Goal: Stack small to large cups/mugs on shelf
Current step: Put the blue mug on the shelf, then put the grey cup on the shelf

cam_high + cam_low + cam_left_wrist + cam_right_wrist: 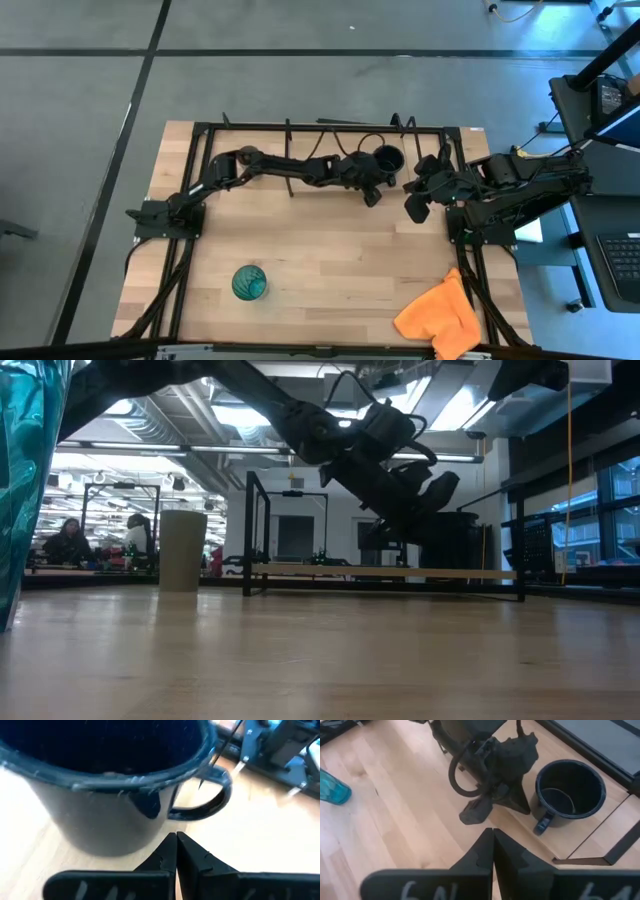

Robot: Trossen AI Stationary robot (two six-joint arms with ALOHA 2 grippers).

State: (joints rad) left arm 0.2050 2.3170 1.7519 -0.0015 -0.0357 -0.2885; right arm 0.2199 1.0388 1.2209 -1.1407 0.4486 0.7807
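Wrist views alone settle how the claws stand: the left gripper (176, 851) has its two dark fingers pressed together on nothing, and the right gripper (493, 847) is likewise pinched closed and empty. From overhead, the dark navy enamel mug with a handle (387, 159) stands upright, mouth up, on the light wooden shelf board in its thin black rod frame (300, 140) at the table's far edge. The left gripper (371, 190) sits just beside the mug, on the near side, apart from it. The right wrist view shows the mug's handle (542, 824) pointing off the shelf toward the open table. The right gripper (414, 205) hangs near, to the mug's right. The teal-green ribbed tumbler (249, 283) stands upright, well apart, near the table's front; only the low view shows the small olive-tan cup (183, 550), upright beside the shelf's end.
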